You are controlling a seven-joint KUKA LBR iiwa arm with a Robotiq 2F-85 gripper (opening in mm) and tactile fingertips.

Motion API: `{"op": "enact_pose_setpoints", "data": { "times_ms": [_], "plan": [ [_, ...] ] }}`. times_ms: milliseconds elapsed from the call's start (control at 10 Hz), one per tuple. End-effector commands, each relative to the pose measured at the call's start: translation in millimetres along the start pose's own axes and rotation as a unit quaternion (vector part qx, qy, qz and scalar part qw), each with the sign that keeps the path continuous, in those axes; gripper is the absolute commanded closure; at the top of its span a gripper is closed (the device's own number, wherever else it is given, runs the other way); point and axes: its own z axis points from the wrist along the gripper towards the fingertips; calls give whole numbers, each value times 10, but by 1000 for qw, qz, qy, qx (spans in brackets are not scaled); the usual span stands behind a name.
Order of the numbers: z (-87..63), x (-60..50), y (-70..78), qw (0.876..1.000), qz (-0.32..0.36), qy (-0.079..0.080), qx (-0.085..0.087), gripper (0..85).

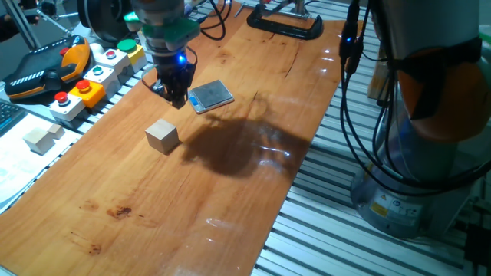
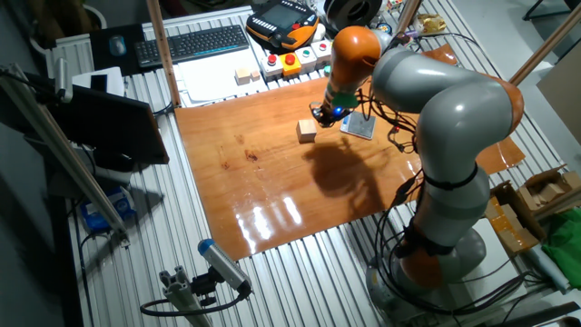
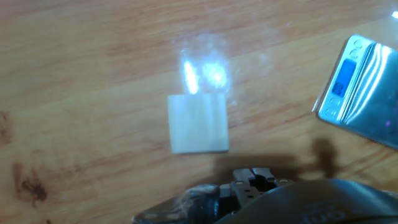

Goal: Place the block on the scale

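The block (image 1: 162, 136) sits alone on the table (image 1: 230, 199), untouched, left of and nearer than the scale (image 1: 211, 95). The pincer (image 1: 172, 96) hangs between them, holding nothing; its jaws are shut. In the hand view the frame edge cuts off the scale.

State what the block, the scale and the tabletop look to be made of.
Block: looks like bare, matte pale wood, with no shine.
Scale: probably metal with a brushed silver rim; its top plate mirrors light in the hand view, and there is a small blue display.
Tabletop: wood with visible grain and knots, apparently varnished, given the glossy highlights.
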Motion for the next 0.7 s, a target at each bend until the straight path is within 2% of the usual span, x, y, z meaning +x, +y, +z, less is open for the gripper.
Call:
{"op": "enact_pose_setpoints", "data": {
  "times_ms": [0,200,600],
  "plan": [
    [34,16,41,1000,1,2,1,843],
    [90,-4,46,1000,0,6,-5,843],
    [119,-33,97,1000,-8,6,1,843]
  ]
}}
